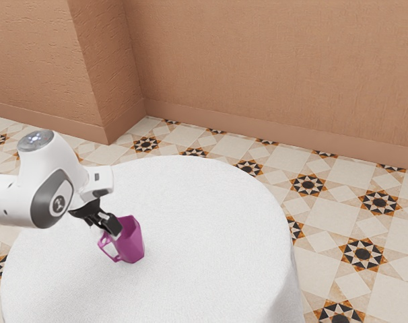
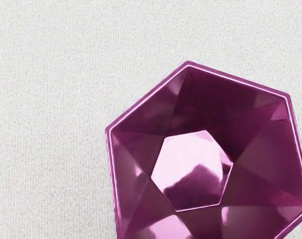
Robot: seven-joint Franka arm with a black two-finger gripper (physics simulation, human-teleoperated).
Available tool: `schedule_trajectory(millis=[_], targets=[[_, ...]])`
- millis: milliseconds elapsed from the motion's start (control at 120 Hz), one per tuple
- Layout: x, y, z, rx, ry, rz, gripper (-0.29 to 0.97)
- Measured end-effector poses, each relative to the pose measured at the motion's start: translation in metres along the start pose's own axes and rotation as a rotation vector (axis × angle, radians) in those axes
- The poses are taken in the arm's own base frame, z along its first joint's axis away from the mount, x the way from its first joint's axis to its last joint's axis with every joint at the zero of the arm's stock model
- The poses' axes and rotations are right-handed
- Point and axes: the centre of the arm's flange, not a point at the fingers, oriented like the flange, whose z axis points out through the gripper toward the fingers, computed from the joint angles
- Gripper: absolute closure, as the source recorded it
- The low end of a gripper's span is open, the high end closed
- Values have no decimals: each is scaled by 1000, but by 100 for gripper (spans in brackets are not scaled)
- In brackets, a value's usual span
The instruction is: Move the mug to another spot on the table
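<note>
The mug is a glossy magenta, faceted cup with a handle on the side nearer the exterior view's left. It is on the white round table, toward its left part, standing upright. My black gripper comes down from the white arm at the exterior view's left and is shut on the mug's rim wall on the handle side. In the wrist view I look straight down into the mug, seeing its hexagonal rim and shiny hexagonal bottom just under my hand, with white tablecloth around it.
The table's cloth top stretches wide to the exterior view's right and front of the mug. Beyond the table edge lies a patterned tile floor, with brown walls behind.
</note>
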Motion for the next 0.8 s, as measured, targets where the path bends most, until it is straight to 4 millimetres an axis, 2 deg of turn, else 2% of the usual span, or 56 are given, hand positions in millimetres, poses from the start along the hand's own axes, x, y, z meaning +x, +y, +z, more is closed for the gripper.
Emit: schedule_trajectory(millis=[167,467,642,708,800], targets=[[18,0,-26,-14,66,4,2],[85,13,-100,-26,154,78,0],[153,21,-163,15,122,228,0],[177,28,-179,26,90,287,0],[208,27,-192,28,44,334,0]])
